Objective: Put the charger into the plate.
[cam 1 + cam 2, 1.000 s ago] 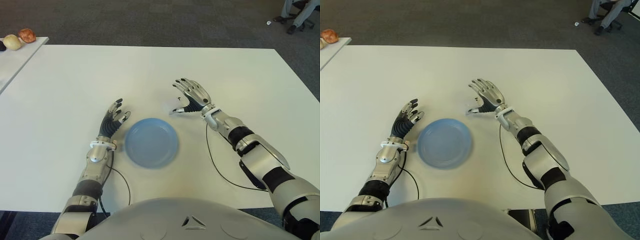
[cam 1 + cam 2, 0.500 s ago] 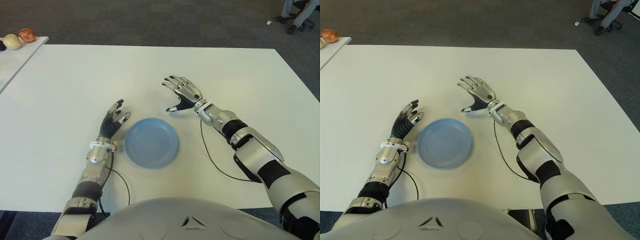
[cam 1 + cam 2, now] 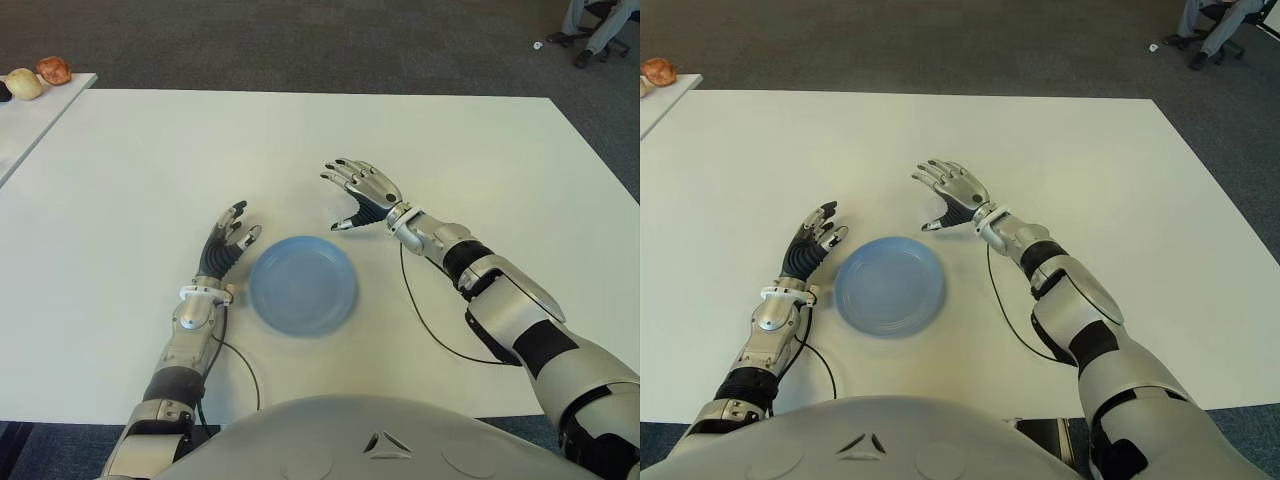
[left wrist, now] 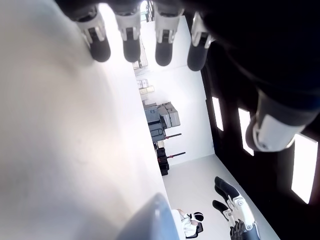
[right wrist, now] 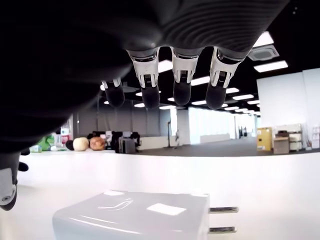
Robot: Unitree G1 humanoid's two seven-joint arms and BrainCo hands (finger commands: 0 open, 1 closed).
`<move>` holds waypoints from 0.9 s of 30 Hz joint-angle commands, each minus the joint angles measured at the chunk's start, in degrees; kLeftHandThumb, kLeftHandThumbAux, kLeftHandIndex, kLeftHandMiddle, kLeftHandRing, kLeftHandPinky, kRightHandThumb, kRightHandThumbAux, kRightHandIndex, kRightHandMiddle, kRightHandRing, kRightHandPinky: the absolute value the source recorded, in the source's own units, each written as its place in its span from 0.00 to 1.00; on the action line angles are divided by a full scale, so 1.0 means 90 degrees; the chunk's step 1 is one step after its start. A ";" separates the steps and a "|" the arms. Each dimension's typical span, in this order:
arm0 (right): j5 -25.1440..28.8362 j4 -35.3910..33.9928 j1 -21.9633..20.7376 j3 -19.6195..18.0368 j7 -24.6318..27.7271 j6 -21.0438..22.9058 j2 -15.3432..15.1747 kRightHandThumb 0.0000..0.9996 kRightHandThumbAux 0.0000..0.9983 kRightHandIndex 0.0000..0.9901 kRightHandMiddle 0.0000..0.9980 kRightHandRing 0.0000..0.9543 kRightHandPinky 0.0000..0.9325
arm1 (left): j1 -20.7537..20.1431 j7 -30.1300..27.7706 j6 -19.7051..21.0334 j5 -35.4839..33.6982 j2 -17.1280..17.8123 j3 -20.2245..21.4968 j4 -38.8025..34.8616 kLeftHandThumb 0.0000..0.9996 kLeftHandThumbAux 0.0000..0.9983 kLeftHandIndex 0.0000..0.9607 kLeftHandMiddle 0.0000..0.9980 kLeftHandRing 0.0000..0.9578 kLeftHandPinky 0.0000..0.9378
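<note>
The white charger (image 5: pixel 132 217) lies flat on the white table (image 3: pixel 150 150), its two prongs showing in the right wrist view. My right hand (image 3: pixel 342 198) hovers just above it with the fingers (image 5: pixel 182 95) spread, touching nothing; in the eye views the hand hides the charger. The round blue plate (image 3: pixel 302 285) holds nothing and lies on the table close in front of me, a little nearer and to the left of that hand. My left hand (image 3: pixel 243 222) shows open just left of the plate.
A black cable (image 3: pixel 425 320) trails from my right forearm across the table. A side table (image 3: pixel 45 100) at the far left carries pieces of fruit (image 3: pixel 40 72). A person's legs (image 3: pixel 590 25) show on the carpet at the far right.
My right hand has moved a little to the left, ending nearer the plate. The left hand and the plate have stayed put.
</note>
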 commanded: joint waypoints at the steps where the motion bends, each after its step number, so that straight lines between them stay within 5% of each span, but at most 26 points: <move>1: -0.0018 0.0112 -0.0058 0.0063 0.0158 -0.0169 0.0043 0.25 0.48 0.03 0.02 0.01 0.05 | 0.0422 -0.0012 0.0422 0.0049 -0.0119 -0.0077 0.0392 0.00 0.53 0.16 0.10 0.06 0.03; 27: -0.0120 0.0378 0.0095 0.0363 0.0459 -0.0333 -0.0003 0.17 0.47 0.00 0.00 0.00 0.03 | 0.0861 -0.0164 0.0652 -0.0142 -0.0013 -0.0007 -0.0177 0.00 0.56 0.15 0.09 0.05 0.02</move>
